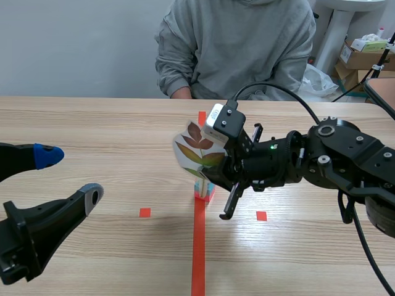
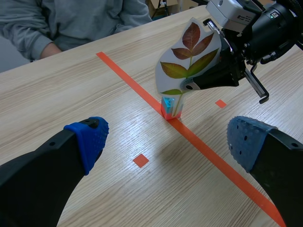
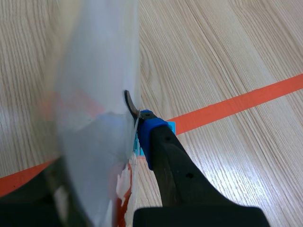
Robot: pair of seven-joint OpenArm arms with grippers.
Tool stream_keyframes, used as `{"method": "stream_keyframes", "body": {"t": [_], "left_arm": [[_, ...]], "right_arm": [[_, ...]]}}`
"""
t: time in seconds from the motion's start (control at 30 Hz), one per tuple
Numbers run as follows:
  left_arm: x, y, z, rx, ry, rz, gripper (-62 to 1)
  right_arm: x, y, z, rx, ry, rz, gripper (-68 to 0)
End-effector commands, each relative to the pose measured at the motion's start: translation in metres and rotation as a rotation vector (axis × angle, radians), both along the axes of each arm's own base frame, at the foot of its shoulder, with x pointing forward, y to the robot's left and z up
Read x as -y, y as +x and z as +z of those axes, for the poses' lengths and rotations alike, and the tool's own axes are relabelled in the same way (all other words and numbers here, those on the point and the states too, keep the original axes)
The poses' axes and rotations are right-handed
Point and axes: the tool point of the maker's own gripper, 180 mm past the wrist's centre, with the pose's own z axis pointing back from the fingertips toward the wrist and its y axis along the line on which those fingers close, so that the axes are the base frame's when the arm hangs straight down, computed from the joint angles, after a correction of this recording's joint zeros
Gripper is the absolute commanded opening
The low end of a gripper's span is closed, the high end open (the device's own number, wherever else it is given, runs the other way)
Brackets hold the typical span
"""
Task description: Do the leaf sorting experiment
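1. The right gripper (image 3: 136, 130) is clamping a laminated leaf card (image 1: 196, 148) between its two fingers. The blue pad of one finger (image 3: 150, 128) is pressing on the card's lower part, and the other finger is lying behind the sheet.
2. The card is standing nearly upright, rising past the fingertips, with its printed red, green and yellow leaflets facing away from that arm.
3. Just under the fingertips, a small red and blue stand (image 2: 169, 108) is sitting on the orange tape line (image 1: 199, 246). The card's bottom edge seems to be resting in it, though the finger is hiding part of the joint.
4. The left gripper (image 1: 71, 176) is hanging with its fingers spread wide and nothing between them. The card and stand are lying ahead of it, well apart from both pads.
5. A person (image 1: 241, 49) in a grey sweatshirt is sitting beyond the card, across the wooden table (image 1: 92, 123).
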Motion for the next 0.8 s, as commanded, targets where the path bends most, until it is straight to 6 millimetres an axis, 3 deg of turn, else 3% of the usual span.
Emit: {"method": "stream_keyframes", "body": {"t": [0.0,0.17,0.37,0.53,0.77], "left_arm": [[0.004,0.001,0.01,0.027,-0.029,-0.005,-7.1],[0.004,0.001,0.01,0.027,-0.029,-0.005,-7.1],[0.004,0.001,0.01,0.027,-0.029,-0.004,-7.1],[0.004,0.001,0.01,0.027,-0.029,-0.004,-7.1],[0.004,0.001,0.01,0.027,-0.029,-0.004,-7.1]], "right_arm": [[0.001,0.011,0.018,0.043,0.027,-0.006,-66.7],[0.013,0.025,0.035,0.057,0.076,-0.074,-66.7],[0.047,0.04,0.048,0.052,0.132,-0.215,-66.7],[0.088,0.051,0.053,0.045,0.167,-0.361,-66.7],[0.163,0.062,0.061,0.074,0.197,-0.601,-66.7]]}}
